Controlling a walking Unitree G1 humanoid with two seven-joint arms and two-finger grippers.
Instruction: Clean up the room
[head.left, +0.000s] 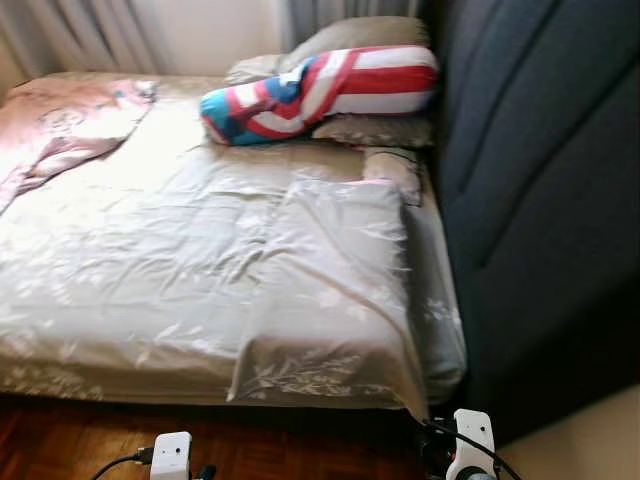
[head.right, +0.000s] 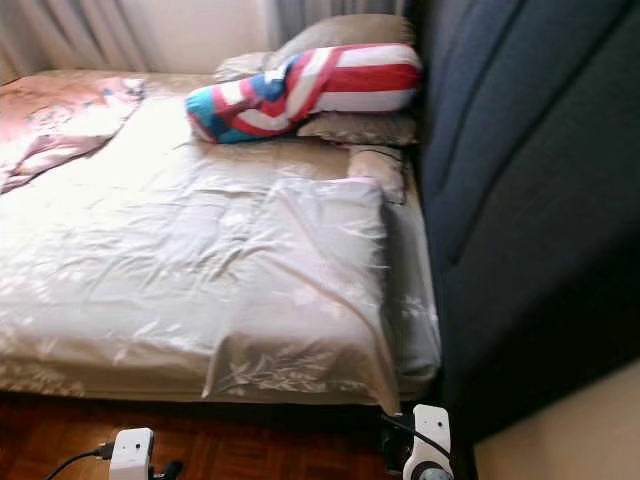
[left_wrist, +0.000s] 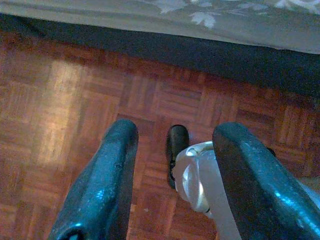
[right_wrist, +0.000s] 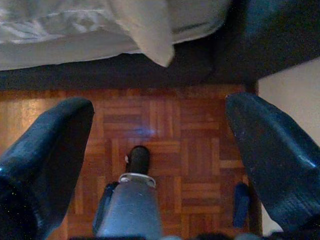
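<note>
We see a bed (head.left: 180, 270) filling the frame's centre, a striped pillow (head.left: 320, 90) at upper centre; left claw (left_wrist: 175, 165) and right claw (right_wrist: 160, 150) both spread apart over parquet floor (left_wrist: 75, 115).

Window daylight glaring on the sheet (head.left: 180, 190), dim floor (left_wrist: 60, 100), soft focus

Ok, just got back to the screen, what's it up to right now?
Nothing is being handled. The robot stands at the side of the bed, both arms low over the parquet floor. The left claw and right claw are open with nothing in them. On the bed lie a striped pillow and a folded cover.
</note>
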